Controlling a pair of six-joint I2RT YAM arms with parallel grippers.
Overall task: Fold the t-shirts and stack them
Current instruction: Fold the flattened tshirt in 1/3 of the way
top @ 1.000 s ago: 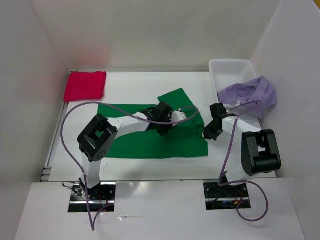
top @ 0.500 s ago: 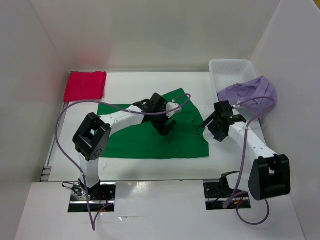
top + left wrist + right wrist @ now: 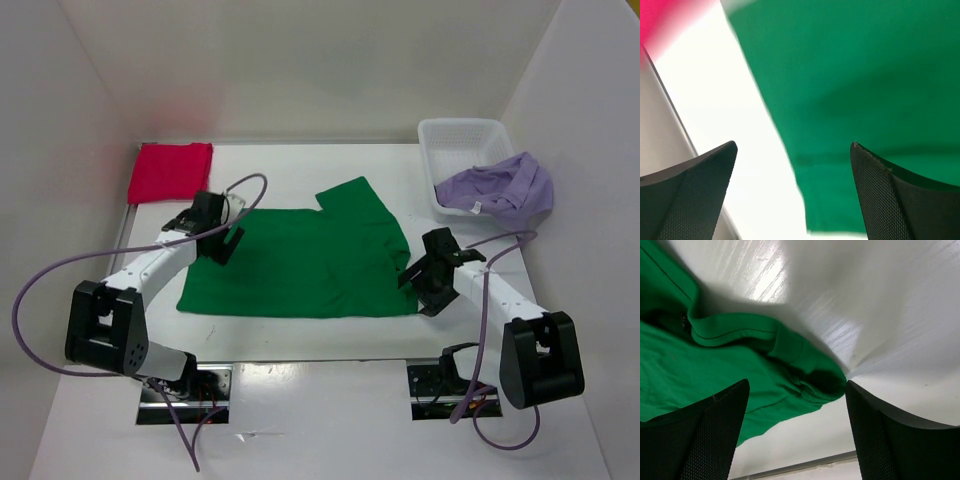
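left gripper jaws spread, empty, straddling the green t-shirt edge below. right gripper spread, empty, over its rumpled corner. risk: pinching only that roll skews the fold. red t-shirt beyond left gripper; lavender t-shirt beyond right.

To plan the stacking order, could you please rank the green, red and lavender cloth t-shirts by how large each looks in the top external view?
1. The spread-out green cloth t-shirt, clearly largest.
2. The bunched lavender cloth t-shirt and the folded red cloth t-shirt look nearly alike, too close to rank.
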